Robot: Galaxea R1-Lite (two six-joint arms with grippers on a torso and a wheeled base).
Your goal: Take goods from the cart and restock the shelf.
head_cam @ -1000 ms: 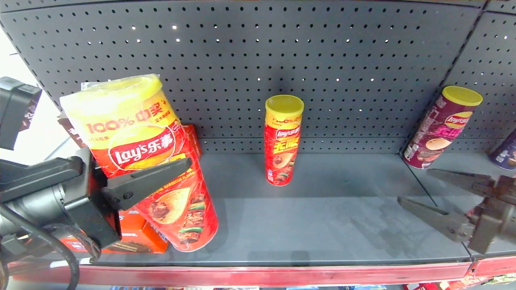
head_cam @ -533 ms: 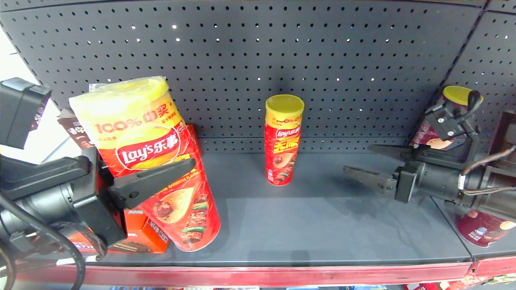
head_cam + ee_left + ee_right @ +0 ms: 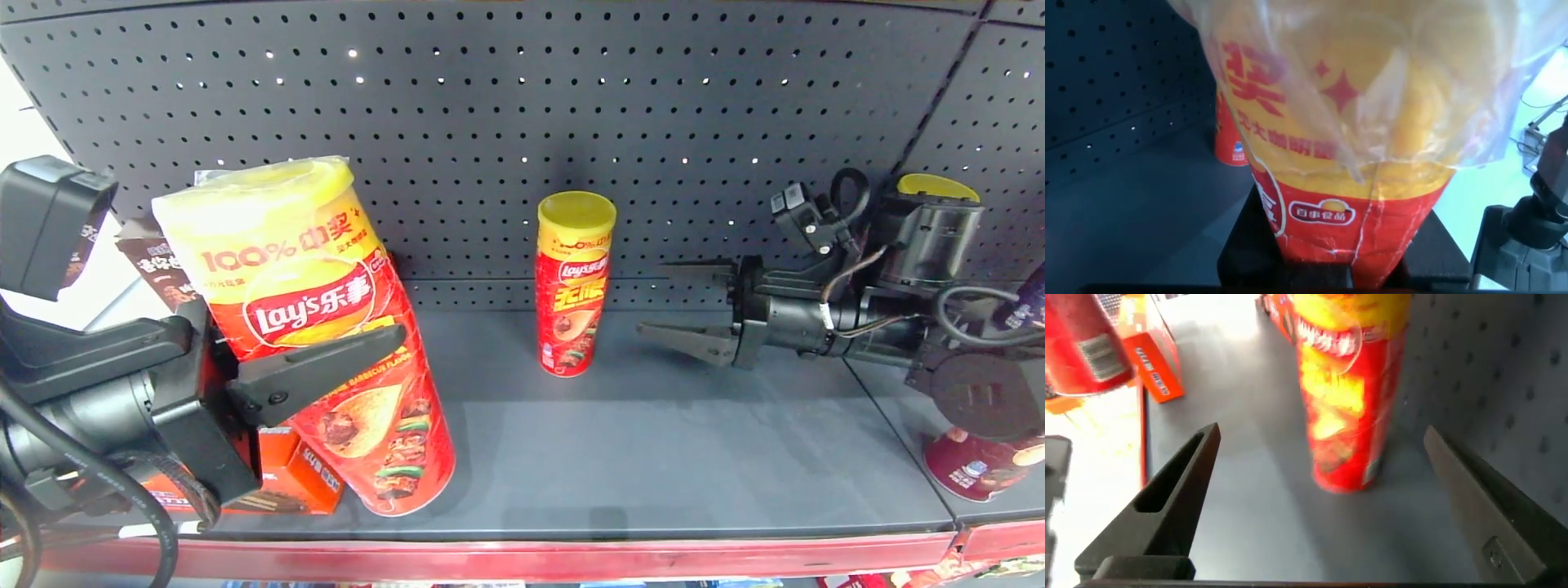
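A large red chips can (image 3: 318, 327) with a yellow lid and plastic wrap leans tilted at the shelf's front left, its base off the shelf (image 3: 653, 457). My left gripper (image 3: 286, 367) is shut on its middle; the wrist view shows the can (image 3: 1355, 163) close up. A small red chips can (image 3: 571, 286) stands upright at the middle back, against the pegboard. My right gripper (image 3: 653, 298) is open, level with that can and just right of it, pointing at it. From the right wrist, the small can (image 3: 1351, 400) stands beyond the open right gripper (image 3: 1320, 434).
An orange box (image 3: 286, 482) lies behind the large can at the far left. A purple can's yellow lid (image 3: 939, 186) peeks out behind the right arm. Another dark red can (image 3: 980, 474) sits at the right front. The red shelf lip (image 3: 522, 559) runs along the front.
My right arm has swung leftward across the shelf, ending close beside the small can and covering the purple can. The left gripper with the large can shifted slightly right.
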